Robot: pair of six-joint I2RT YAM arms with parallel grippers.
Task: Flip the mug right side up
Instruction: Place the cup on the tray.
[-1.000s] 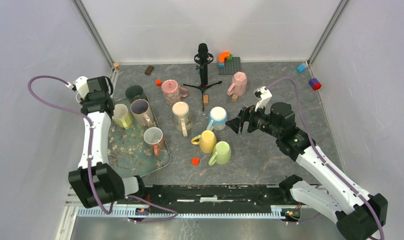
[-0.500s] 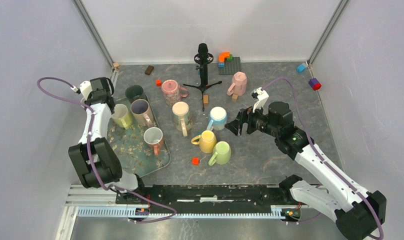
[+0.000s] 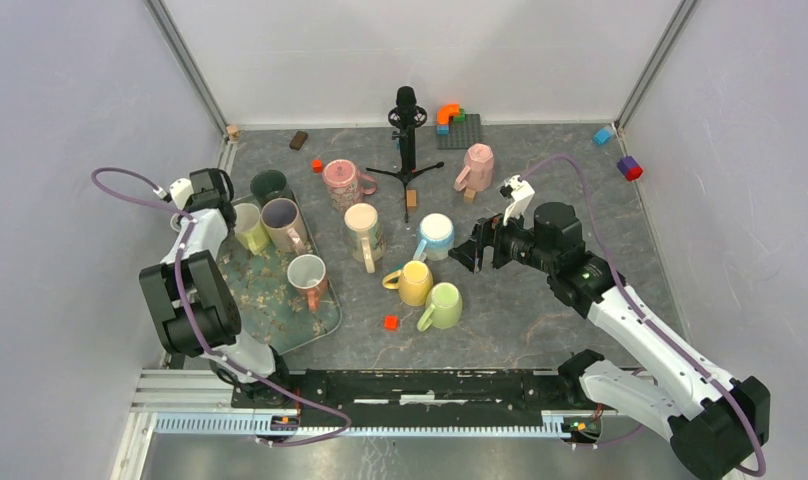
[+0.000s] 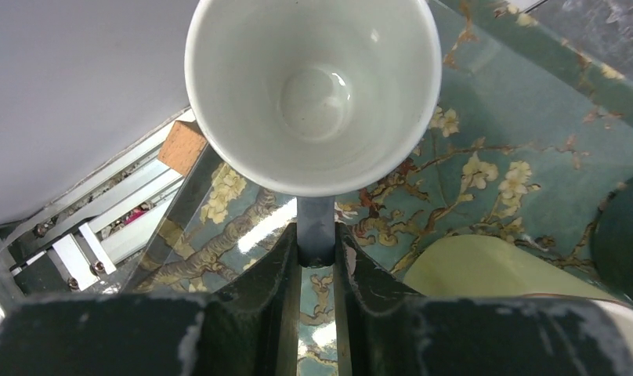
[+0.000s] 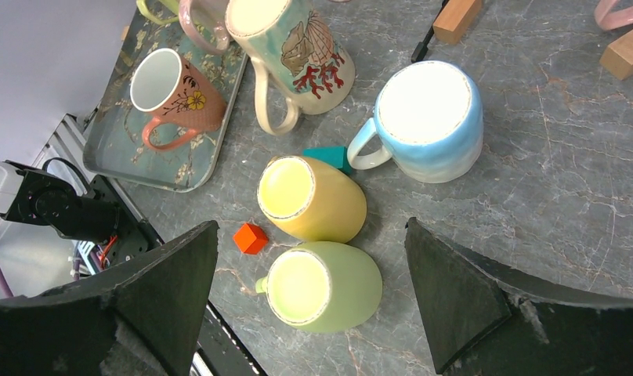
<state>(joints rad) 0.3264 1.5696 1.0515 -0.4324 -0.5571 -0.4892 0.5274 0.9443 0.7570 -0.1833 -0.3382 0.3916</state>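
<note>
At tray (image 4: 525,102) edge, mug (image 4: 313,86) (in jaws)

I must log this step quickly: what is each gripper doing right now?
Left gripper: shut on the mug, by its handle.
Right gripper: open, holding nothing.

Top external: mounted high behind arm bases, looked down over whole counter (image 3: 510,320). Left wrist: very close, faced along left tool (image 4: 317,243) onto tray (image 4: 517,133) corner. Right wrist: higher off counter, looked steeply down at centre. Right wrist and overhead shared tray edge, yellow mug (image 5: 313,200), green mug (image 5: 325,286).
</note>
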